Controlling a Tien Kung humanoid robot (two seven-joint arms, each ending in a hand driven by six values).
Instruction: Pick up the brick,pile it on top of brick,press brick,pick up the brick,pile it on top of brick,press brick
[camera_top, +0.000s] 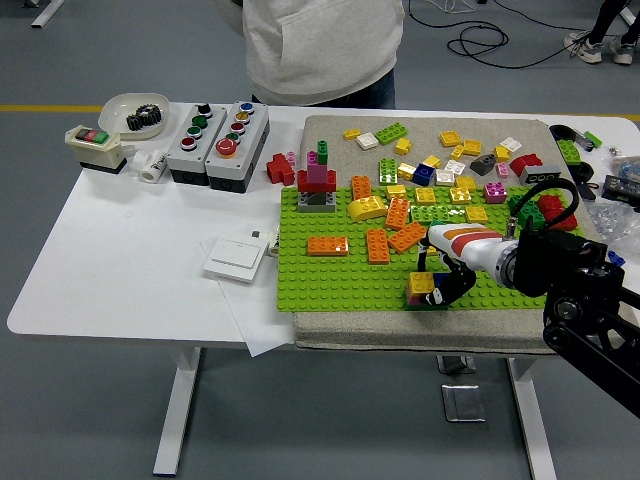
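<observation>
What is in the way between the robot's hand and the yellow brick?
Nothing visible. The right hand is already at the yellow brick, which sits on top of a small stack near the front edge of the green baseplate.

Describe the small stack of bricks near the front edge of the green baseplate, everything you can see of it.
The brick stack is a short pile of glossy plastic bricks: a yellow studded brick on top, with purple and dark green showing beneath. It stands upright on the green baseplate, near its front edge, apart from the loose bricks behind. The right robot hand reaches in from the right, its dark fingers curled against the stack's right side at the yellow brick.
</observation>
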